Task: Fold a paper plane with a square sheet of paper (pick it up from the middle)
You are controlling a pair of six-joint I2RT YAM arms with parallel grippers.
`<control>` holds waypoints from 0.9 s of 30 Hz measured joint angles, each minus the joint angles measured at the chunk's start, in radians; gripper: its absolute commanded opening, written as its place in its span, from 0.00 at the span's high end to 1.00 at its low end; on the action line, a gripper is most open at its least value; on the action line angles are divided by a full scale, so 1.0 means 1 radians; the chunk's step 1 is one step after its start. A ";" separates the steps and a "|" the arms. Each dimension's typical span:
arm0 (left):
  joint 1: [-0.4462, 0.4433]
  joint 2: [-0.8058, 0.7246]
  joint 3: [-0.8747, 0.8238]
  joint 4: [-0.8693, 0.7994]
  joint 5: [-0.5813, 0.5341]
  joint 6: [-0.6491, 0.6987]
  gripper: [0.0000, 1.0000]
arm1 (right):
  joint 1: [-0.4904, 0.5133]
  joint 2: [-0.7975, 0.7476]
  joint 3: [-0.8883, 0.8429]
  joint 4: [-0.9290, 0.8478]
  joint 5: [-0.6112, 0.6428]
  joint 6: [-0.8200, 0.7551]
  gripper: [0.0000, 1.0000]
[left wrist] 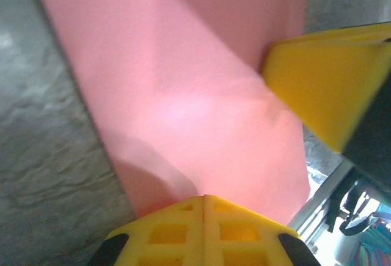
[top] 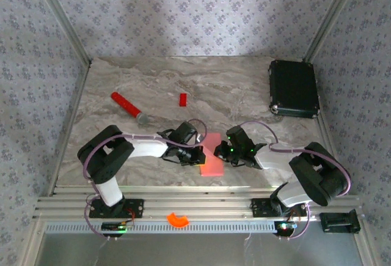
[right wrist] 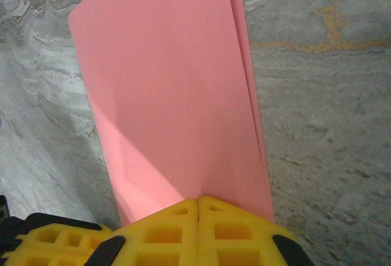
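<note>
The square sheet of paper [top: 212, 156] is salmon pink and lies folded over on the marble table, near the front edge between the two arms. In the right wrist view its two layers [right wrist: 177, 101] show, with a thin strip of the lower one along the right side. My left gripper [top: 198, 155] is shut, its tips [left wrist: 204, 199] resting on the paper's [left wrist: 183, 95] left part. My right gripper [top: 228, 153] is also shut, its tips [right wrist: 198, 200] down on the sheet's right part. The right gripper's yellow fingers [left wrist: 324, 88] show in the left wrist view.
A red stick with a grey tip [top: 128, 107] and a small red block [top: 182, 98] lie farther back on the table. A black case [top: 294, 88] sits at the back right. An orange piece [top: 178, 219] rests on the front rail. Patterned walls close in three sides.
</note>
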 measured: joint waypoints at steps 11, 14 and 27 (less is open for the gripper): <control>0.038 -0.058 -0.093 0.060 0.018 0.024 1.00 | 0.000 -0.006 -0.007 0.001 -0.001 0.000 1.00; 0.040 -0.084 -0.097 0.018 0.012 0.035 1.00 | 0.000 -0.010 -0.009 0.000 0.001 0.001 1.00; -0.007 -0.093 -0.006 0.015 0.008 0.018 1.00 | 0.000 -0.015 -0.013 0.000 0.011 0.010 1.00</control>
